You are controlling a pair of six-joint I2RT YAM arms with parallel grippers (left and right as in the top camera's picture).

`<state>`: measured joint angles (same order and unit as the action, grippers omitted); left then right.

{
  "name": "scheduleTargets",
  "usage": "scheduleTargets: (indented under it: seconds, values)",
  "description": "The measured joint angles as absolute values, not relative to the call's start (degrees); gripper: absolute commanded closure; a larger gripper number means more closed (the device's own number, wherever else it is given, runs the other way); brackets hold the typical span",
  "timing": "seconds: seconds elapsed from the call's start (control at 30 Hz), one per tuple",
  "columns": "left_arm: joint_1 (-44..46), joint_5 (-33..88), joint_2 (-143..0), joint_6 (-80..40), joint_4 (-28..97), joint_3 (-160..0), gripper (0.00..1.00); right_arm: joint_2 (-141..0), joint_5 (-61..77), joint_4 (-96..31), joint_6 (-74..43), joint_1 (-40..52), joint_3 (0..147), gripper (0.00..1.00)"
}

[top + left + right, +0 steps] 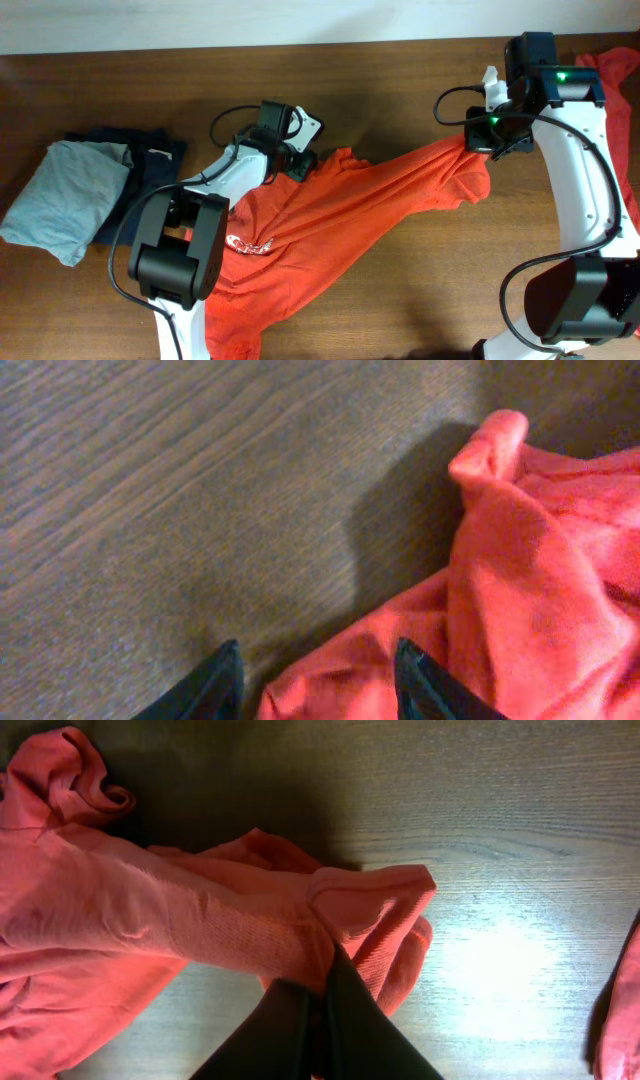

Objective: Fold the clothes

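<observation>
Orange-red T-shirt (340,215): unfolded and rumpled on the middle of the table (400,310). Drawn out in a long band from lower left to upper right. Broad at the lower left end, where it lies beside the left arm's base. Narrow and gathered at the upper right end.
White print (248,245): on the T-shirt's lower left part. Lettering too small to read.
Left claw (320,688): at the T-shirt's upper left edge, low over the wood. Fingers (222,685) partly open, with the cloth's hem lying loose between them and nothing pinched. Just past the fingers, a rolled corner of the T-shirt sticking up.
Right claw (322,1020): at the T-shirt's upper right end. Fingers pressed tight together on a bunched fold of the cloth and gripping it. Fabric creased and pulled toward the pinch.
Second orange-red garment (615,65): well apart from the T-shirt, beyond its upper right end. Crumpled at the table's far right edge and partly out of view. Seen as a sliver at the right border of the right wrist view.
Dark navy folded garment (155,165): left of the T-shirt, near its upper left edge. Contact with the T-shirt not discernible behind the left arm.
Light-grey folded garment (60,200): farther left of the T-shirt, well apart from it. Folded, overlapping the navy one's left side.
Table: dark brown wood grain under the T-shirt and all around it.
</observation>
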<state>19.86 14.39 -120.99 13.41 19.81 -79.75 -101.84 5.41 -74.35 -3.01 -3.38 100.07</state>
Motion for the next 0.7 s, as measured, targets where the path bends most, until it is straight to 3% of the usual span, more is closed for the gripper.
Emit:
scheduleTargets:
  seconds: [0.7]
  values:
    - [19.86,14.61,-119.24,24.77,29.41,-84.29,0.50,-101.84,5.41,-74.04,-3.05,-3.38,100.07,0.96]
